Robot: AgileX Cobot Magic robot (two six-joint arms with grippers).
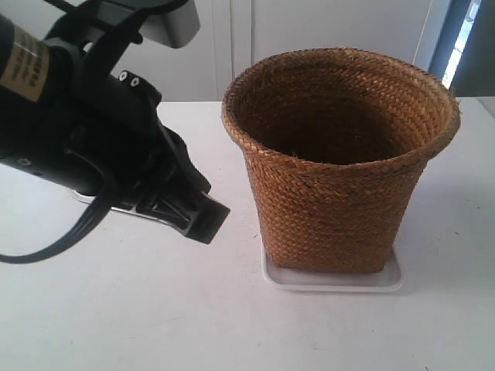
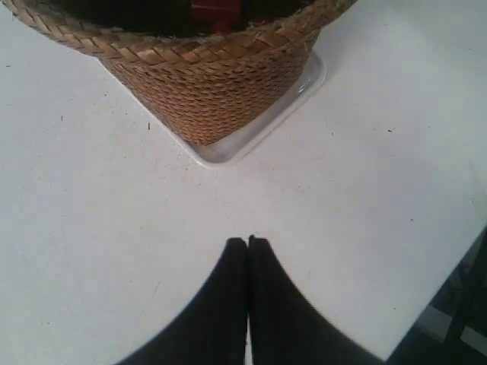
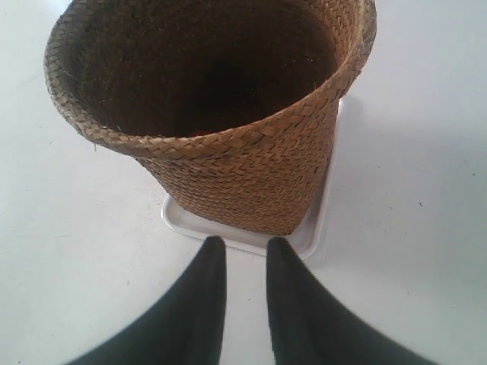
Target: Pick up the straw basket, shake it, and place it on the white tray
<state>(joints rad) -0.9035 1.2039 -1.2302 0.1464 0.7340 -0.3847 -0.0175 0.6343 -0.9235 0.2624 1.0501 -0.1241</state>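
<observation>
White table top (image 1: 116,309) spreads out under everything, with a pale wall behind. The straw basket (image 1: 332,193) stands upright on the white tray (image 1: 332,280), and the tray's rim peeks out from under the basket's bottom. The left gripper (image 2: 248,242) is near the basket but apart from it. Its two black fingers are pressed together with nothing between them. The right gripper (image 3: 245,247) is well clear of the basket, with its tips high above the table, fingers apart and holding nothing. A black arm (image 1: 116,139) hangs beside the basket without touching it.
</observation>
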